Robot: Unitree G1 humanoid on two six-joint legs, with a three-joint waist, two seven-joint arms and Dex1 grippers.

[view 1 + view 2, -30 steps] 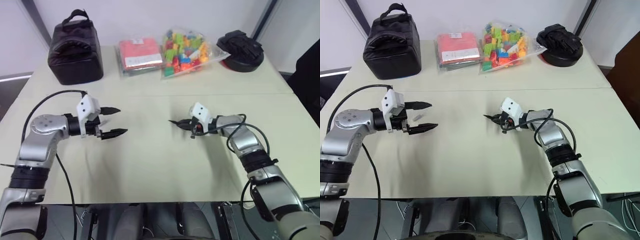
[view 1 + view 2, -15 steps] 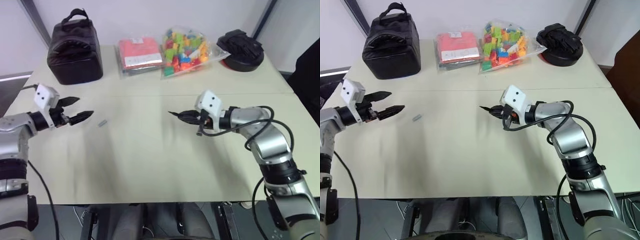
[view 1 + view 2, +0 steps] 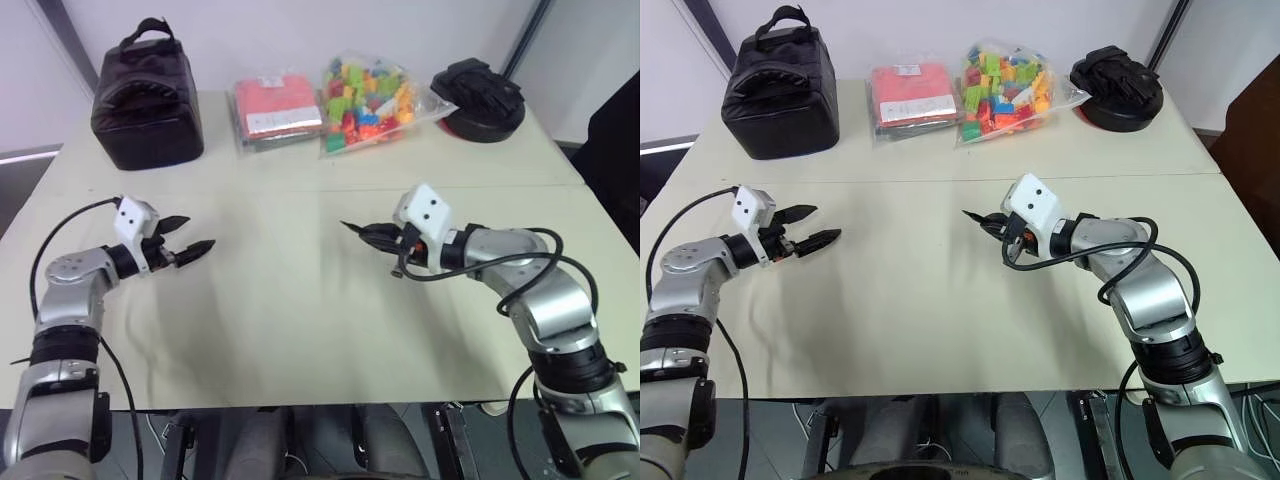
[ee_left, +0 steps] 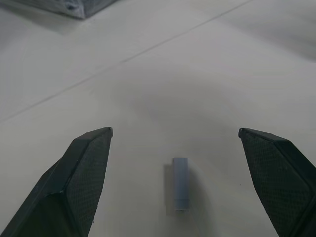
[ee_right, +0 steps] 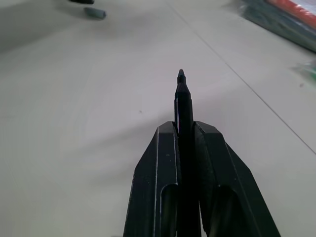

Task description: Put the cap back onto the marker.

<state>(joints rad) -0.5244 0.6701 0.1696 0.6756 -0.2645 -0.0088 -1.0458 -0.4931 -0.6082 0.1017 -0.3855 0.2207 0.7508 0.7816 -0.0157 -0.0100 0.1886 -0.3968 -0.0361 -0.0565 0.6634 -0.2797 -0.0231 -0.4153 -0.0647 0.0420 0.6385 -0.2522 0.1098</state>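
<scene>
Two grippers over the pale table (image 3: 300, 330), cap still off the marker.
Left gripper (image 4: 175, 136) has its fingers spread wide and hovers low over the table, with the cap (image 4: 180, 184), a stubby grey tube, lying flat on the surface between the two fingertips and touching neither. Right gripper (image 5: 185, 129) is clamped on the marker (image 5: 183, 101), whose black pointed tip sticks out past the fingertips toward the robot's left, above the table. The two grippers are well apart. Black bag (image 3: 148, 92), red packet (image 3: 277, 105), bag of coloured blocks (image 3: 375, 92) and a black object (image 3: 478, 88) sit along the far edge.
</scene>
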